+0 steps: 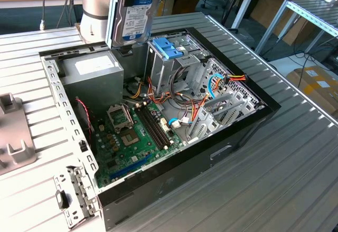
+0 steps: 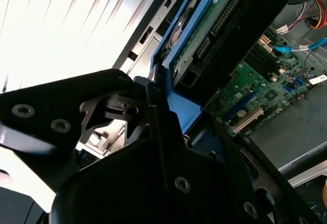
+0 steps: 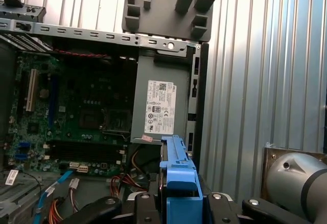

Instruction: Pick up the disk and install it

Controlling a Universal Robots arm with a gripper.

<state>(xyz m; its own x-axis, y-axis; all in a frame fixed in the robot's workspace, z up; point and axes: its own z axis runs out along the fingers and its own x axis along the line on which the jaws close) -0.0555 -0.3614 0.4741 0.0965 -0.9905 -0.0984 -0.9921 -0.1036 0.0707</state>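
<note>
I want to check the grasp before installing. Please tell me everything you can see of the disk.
The disk is a flat grey-metal drive with a labelled face, framed by a light-blue plastic bracket. It hangs upright, on edge, above the open computer case, near the power supply. The gripper is shut on its bracket; nothing else touches it.

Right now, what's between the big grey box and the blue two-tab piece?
In the exterior view, a gap with coloured wires at its bottom; the disk hangs upright over it.
</note>
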